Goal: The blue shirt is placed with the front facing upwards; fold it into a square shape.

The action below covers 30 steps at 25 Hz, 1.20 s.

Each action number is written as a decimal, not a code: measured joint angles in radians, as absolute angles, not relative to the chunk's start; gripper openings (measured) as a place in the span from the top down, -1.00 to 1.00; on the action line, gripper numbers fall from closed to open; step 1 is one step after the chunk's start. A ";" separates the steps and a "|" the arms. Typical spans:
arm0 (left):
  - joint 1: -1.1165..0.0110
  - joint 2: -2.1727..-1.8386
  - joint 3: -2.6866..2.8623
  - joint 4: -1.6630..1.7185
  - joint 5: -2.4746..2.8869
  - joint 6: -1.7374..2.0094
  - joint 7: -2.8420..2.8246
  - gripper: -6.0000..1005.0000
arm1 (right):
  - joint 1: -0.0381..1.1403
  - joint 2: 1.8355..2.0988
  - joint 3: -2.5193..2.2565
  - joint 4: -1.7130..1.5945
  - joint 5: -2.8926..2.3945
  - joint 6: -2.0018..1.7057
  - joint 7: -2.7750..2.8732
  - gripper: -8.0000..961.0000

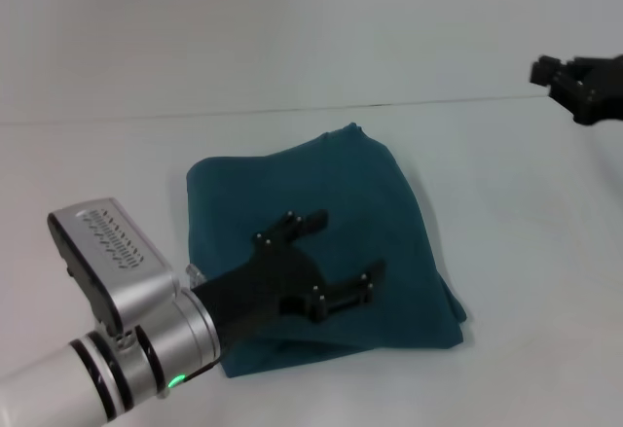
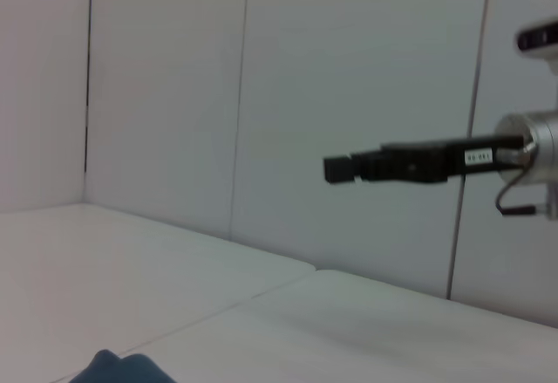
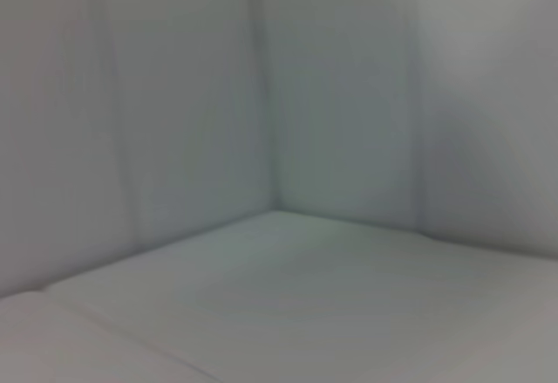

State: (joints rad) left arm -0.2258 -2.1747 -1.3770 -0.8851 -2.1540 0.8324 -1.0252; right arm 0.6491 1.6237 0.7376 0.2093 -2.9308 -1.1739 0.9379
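The blue shirt (image 1: 311,242) lies on the white table as a folded, roughly square teal bundle. Only plain fabric shows, with no letters visible. My left gripper (image 1: 339,249) is open and empty, with its fingers spread just over the front half of the bundle. A small corner of the shirt (image 2: 118,370) shows in the left wrist view. My right gripper (image 1: 560,75) is raised at the far right, well away from the shirt. It also shows in the left wrist view (image 2: 349,167).
The white table (image 1: 526,252) reaches to a pale back wall (image 1: 292,28). The right wrist view shows only the table surface (image 3: 305,296) and a wall corner.
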 joint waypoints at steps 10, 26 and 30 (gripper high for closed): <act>-0.228 -2.175 -1.408 -0.870 -2.210 0.841 -1.003 -0.86 | 0.907 1.827 0.515 -0.282 -2.921 -1.381 1.033 0.59; -0.226 -2.172 -1.492 -0.705 -2.230 1.046 -0.874 -0.86 | 0.987 1.993 -0.855 -1.158 -2.568 -1.490 2.177 -0.29; -0.223 -2.171 -1.504 -0.667 -2.230 1.065 -0.863 -0.86 | 1.065 2.032 -0.994 -1.084 -2.715 -1.372 2.292 -0.43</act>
